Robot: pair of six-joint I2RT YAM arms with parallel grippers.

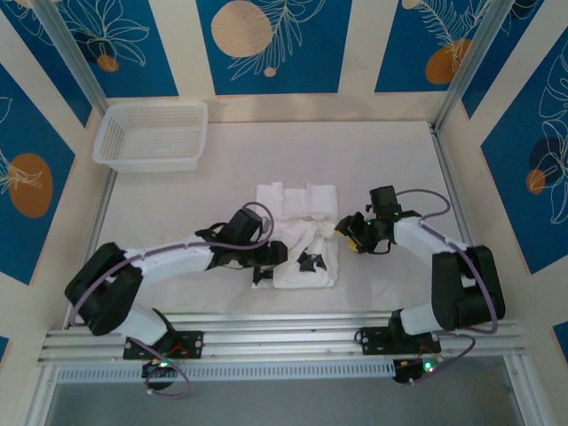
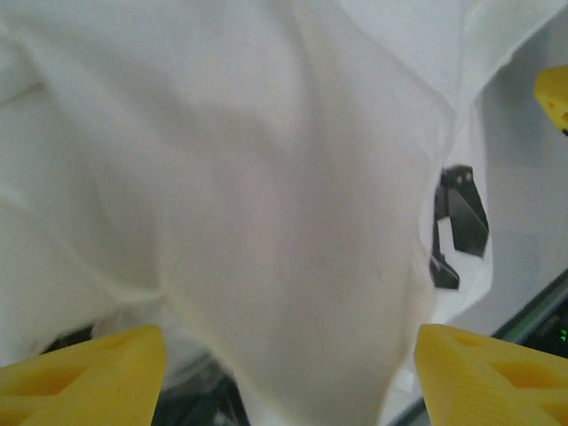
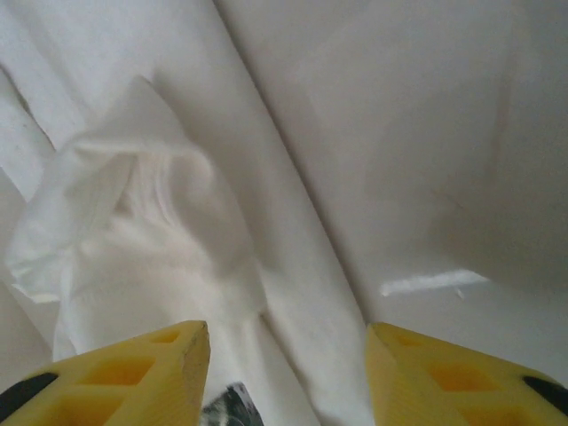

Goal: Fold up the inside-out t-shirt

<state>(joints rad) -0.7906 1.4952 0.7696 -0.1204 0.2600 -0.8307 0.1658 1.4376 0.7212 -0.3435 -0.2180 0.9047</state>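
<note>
The left claw (image 2: 291,342) and right claw (image 3: 286,335) both gape wide over the t-shirt (image 1: 297,211), gripping nothing, so each should pinch one clean edge before folding.

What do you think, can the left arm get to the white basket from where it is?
Probably yes. Bare table lies between the left claw and the basket, with nothing blocking. But the open claw sits at the t-shirt, busy there.

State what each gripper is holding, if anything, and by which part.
Nothing is clamped. The left gripper and the right gripper both stand open at the left and right edges of the t-shirt, with cloth lying between their fingers.
</note>
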